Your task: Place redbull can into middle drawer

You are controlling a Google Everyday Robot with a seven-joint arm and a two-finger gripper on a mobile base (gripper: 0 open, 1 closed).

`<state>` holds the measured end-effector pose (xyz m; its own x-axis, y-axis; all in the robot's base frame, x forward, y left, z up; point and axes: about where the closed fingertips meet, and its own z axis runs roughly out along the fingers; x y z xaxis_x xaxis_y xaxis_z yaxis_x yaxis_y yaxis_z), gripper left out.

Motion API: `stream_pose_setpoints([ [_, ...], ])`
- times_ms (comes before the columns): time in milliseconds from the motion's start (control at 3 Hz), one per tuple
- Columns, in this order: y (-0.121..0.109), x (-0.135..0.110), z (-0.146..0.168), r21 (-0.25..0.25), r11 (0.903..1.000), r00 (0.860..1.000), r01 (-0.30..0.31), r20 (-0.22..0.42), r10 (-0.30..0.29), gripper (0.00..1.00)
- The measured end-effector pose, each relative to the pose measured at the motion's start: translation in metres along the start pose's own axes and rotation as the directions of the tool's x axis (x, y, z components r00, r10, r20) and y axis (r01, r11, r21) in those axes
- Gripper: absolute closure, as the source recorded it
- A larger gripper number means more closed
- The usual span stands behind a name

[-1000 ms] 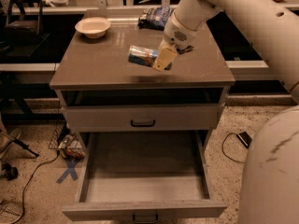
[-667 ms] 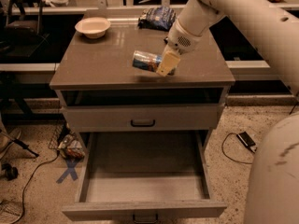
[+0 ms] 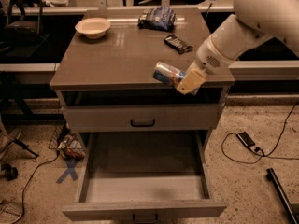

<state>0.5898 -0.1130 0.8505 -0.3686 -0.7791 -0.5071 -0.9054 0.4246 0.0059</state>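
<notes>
The redbull can point(image 3: 166, 73) is a slim blue-and-silver can held on its side in the air, just over the front right edge of the cabinet top point(image 3: 121, 55). My gripper point(image 3: 185, 81), with tan fingers point(image 3: 192, 80), is shut on the can's right end. The white arm comes in from the upper right. The middle drawer point(image 3: 145, 186) is pulled wide open below, pale grey inside with nothing in it. Its front point(image 3: 140, 209) with a dark handle is nearest the camera. The can hangs above and behind the drawer's opening.
A closed drawer front point(image 3: 142, 118) with a dark handle sits above the open drawer. On the top stand a white bowl point(image 3: 92, 27), a blue chip bag point(image 3: 158, 18) and a dark snack bar point(image 3: 178, 43). Cables and a black box point(image 3: 246, 139) lie on the floor at right.
My gripper has carried the can forward and to the right, from over the middle of the cabinet top to its front right edge, and lower.
</notes>
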Motion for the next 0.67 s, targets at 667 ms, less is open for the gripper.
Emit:
stream_pose_setpoints([
  [667, 0.050, 0.089, 0.046, -0.106, 0.9785, 0.980, -0.177, -0.116, 0.164, 1.00],
])
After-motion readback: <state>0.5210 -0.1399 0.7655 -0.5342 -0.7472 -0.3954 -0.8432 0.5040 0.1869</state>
